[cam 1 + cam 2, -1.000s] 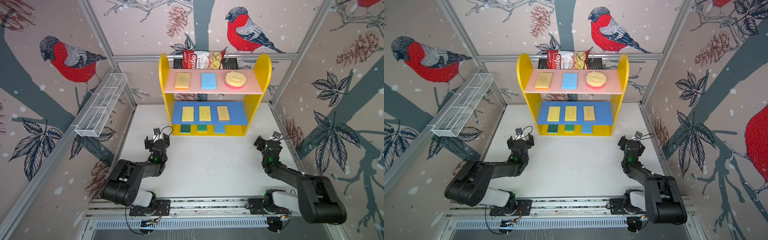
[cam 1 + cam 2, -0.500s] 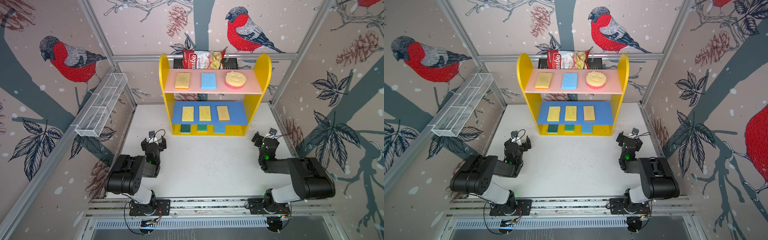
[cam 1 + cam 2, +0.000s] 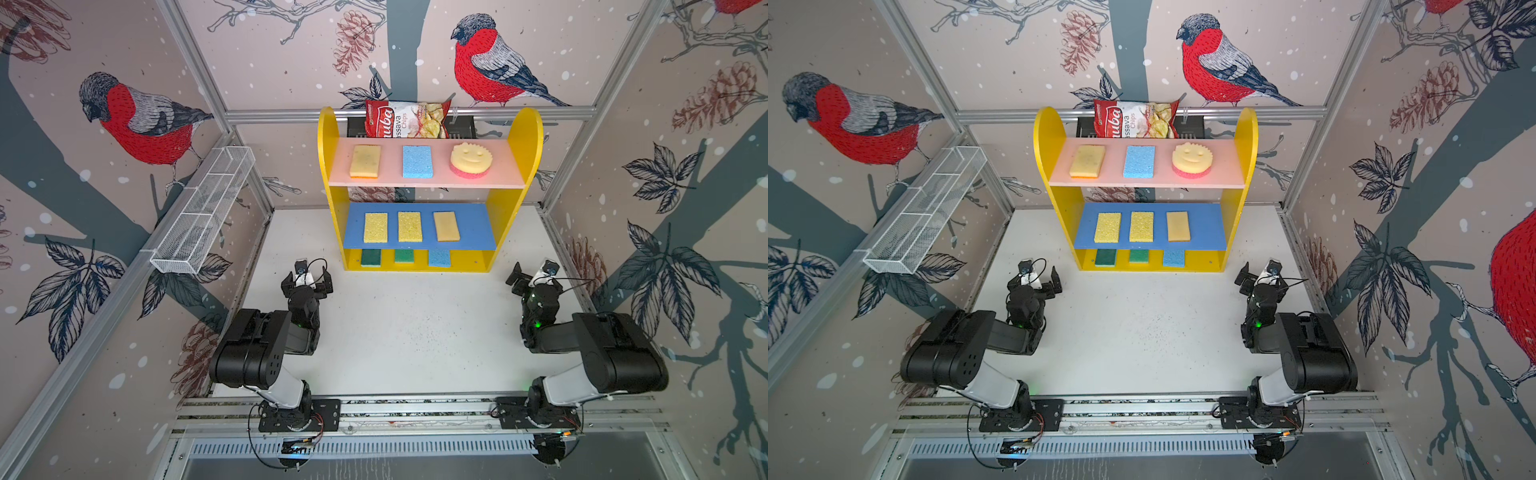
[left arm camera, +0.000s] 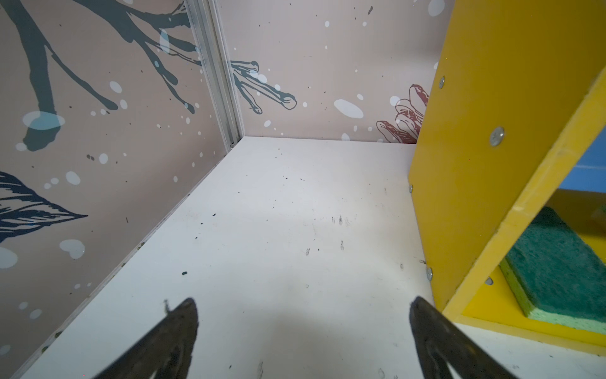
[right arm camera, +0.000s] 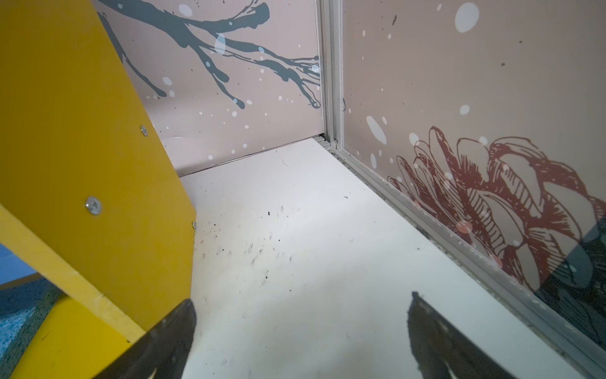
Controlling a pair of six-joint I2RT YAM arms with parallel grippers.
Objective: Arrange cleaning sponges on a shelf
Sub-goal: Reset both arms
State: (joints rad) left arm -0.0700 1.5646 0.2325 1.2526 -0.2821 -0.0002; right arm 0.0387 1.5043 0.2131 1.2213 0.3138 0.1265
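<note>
Top views: "Chips" on red bag (image 3: 405, 120)

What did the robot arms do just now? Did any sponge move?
The left arm and right arm shifted their elbows, with the grippers staying nearly in place. The left gripper and right gripper stayed open and empty; nothing was grabbed or dropped. All nine sponges stayed put on the shelf.
</note>
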